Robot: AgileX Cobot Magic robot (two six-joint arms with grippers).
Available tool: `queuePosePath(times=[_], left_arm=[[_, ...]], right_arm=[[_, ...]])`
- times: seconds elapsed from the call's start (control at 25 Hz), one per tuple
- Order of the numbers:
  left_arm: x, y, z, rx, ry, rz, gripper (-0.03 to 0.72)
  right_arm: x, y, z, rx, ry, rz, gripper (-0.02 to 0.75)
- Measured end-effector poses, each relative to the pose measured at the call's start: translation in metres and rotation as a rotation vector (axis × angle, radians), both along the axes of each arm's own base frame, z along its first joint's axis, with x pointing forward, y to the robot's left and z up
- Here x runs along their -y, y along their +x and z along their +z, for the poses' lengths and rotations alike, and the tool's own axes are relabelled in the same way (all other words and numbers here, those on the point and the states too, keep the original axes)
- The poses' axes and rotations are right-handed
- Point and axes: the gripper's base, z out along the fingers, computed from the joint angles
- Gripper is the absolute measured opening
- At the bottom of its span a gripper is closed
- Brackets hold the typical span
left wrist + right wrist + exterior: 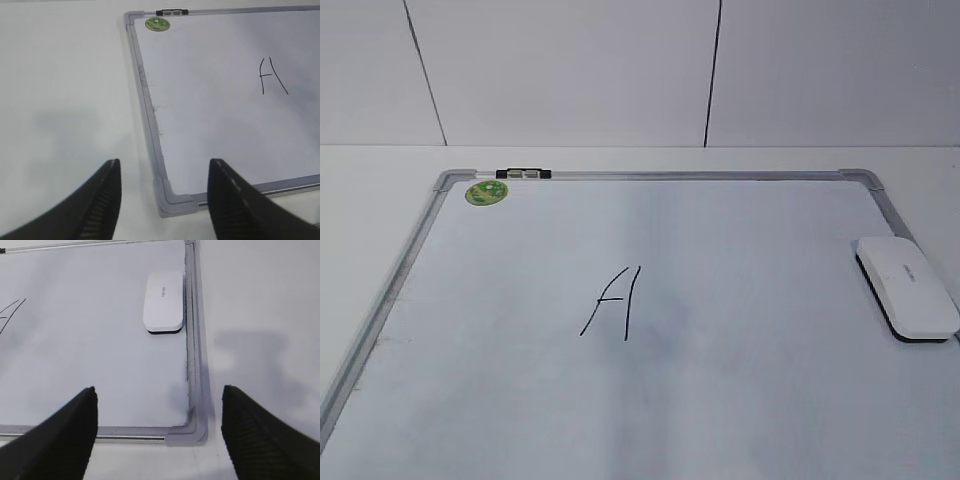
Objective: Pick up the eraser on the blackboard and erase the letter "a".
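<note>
Two end effectors, left [162, 200] and right [159, 432], hang released; eraser [906, 288] lies by board [410, 270] edge, only "A" [613, 302] visible.

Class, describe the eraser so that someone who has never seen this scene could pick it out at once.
Find the blackboard, a large white board with a silver-grey frame lying flat on the table. Follow its right-hand edge: the eraser lies on the board against that frame. It is the only raised white rounded block with a black base; the frame's clip is far smaller.
</note>
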Motion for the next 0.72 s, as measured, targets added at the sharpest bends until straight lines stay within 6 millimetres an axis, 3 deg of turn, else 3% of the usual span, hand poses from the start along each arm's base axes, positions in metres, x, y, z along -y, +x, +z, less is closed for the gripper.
queuePosePath(times=[0.72], left_arm=[[0.001,0.0008,-0.0001,-0.001,0.0,0.137,0.374]], right_arm=[[-0.0014,-0.0022,0.0001,0.004,-0.002,-0.138,0.592]])
